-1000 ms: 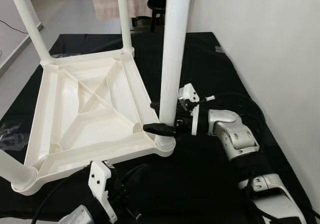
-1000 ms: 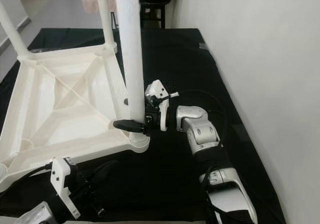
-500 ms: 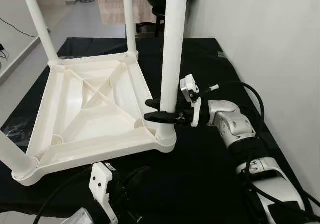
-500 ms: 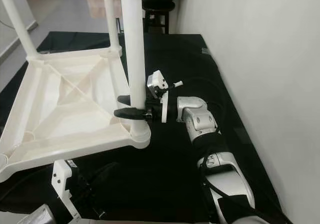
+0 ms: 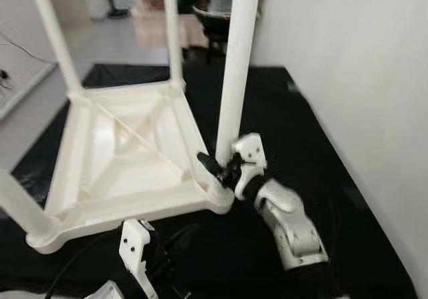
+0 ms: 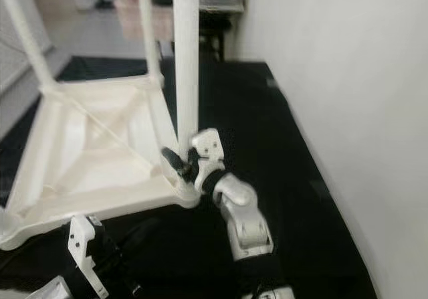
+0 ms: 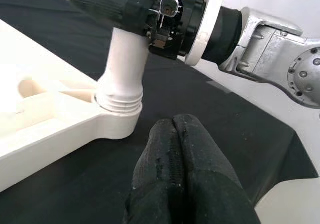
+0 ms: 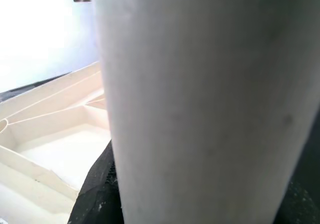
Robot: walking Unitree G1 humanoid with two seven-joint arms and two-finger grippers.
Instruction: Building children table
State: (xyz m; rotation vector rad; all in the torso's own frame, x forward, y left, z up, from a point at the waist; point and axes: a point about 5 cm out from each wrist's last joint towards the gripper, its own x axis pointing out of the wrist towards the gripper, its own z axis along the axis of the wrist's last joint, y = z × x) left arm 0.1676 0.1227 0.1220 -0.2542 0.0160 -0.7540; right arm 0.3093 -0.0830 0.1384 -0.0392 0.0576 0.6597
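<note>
fingers of the right gripper (image 5: 215, 167) clasp the lower end of the nearest table leg (image 5: 234, 78), one black finger (image 7: 107, 3) lying across the front of the white tube just above its threaded collar. that leg stands upright in the corner socket (image 7: 117, 124) of the upturned white tabletop (image 5: 114, 158), at the corner nearest the robot's right side. the tabletop lies underside up on a black cloth (image 5: 314, 152) spread over a table, beside a white wall at about 3 o'clock.

the left gripper (image 7: 175, 159) sits low at about 7 o'clock from that corner, its two fingers pressed together on nothing, tips aimed at the socket and clear of it.

the step in hand looks to be seating or screwing this leg home. judging by the threads showing above the socket, it may not be fully down. to do it well, the grip should stay low and firm, the tube kept plumb so the threads do not cross, and the turning done in short twists with a regrip between. the free left arm could press on the tabletop rim to stop the whole piece from spinning on the cloth.

count: one tabletop; four legs standing in its corners, namely the held one, one at about 12 o'clock (image 5: 170, 31), one at about 10 o'clock (image 5: 55, 38) and one at about 8 o'clock (image 5: 20, 205); two grippers.
</note>
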